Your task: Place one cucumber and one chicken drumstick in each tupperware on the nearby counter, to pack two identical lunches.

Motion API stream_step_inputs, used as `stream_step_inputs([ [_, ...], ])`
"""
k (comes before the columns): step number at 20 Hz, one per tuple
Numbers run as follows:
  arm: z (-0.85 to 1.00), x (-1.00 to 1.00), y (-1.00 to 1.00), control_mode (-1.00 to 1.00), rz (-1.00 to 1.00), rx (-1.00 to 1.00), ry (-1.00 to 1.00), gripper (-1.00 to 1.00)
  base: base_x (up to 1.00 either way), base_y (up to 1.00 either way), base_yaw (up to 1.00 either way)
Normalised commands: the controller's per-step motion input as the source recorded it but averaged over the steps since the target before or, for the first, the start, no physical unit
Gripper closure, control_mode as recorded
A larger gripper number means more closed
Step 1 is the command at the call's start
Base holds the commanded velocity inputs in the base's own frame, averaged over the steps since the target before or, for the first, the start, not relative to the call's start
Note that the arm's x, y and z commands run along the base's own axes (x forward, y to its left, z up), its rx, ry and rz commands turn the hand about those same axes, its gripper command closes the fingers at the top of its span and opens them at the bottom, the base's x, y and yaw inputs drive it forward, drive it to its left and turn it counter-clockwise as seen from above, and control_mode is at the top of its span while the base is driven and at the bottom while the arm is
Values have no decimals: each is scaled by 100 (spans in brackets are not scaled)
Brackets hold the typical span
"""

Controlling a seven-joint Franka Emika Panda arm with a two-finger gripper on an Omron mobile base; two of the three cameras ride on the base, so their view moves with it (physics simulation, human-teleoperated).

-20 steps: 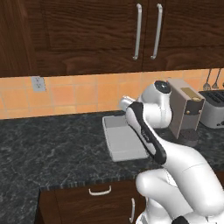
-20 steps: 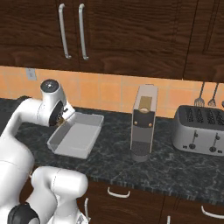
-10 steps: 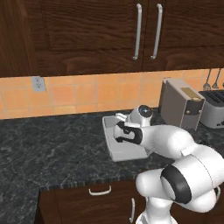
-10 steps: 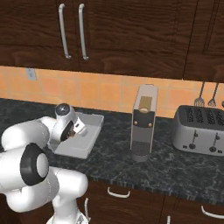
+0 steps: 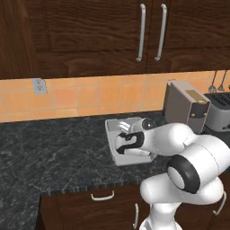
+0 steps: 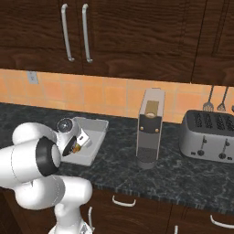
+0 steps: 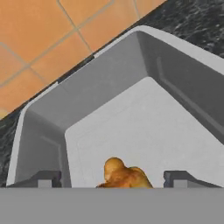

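Chicken drumstick [image 7: 124, 175], an orange-brown knobbly chunk, is seen on the translucent grey tupperware [image 7: 109, 83] floor between the parted fingers of the gripper [image 7: 114, 178]; stiff, light, best pinched mid-body.

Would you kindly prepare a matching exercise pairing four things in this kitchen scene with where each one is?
Things:
1. chicken drumstick
2. tupperware
3. toaster
4. wall outlet

Places:
a. on the orange tile backsplash
b. between the fingers, over the tray floor
c. on the counter, below the gripper
d. far right on the countertop

Pairs: 1-b, 2-c, 3-d, 4-a
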Motion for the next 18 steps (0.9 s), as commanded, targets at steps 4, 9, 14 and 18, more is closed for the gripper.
stream_step_inputs([
  [4, 85, 0, 21, -100, -2, 0, 0, -100, 0, 0, 0],
  [9, 100, -54, 20, -100, 0, -7, -1, -100, 0, 0, 0],
  [14, 100, -100, 0, -100, -3, -5, 0, -100, 0, 0, 0],
  [18, 100, -100, -9, -100, -1, 0, 16, -100, 0, 0, 0],
])
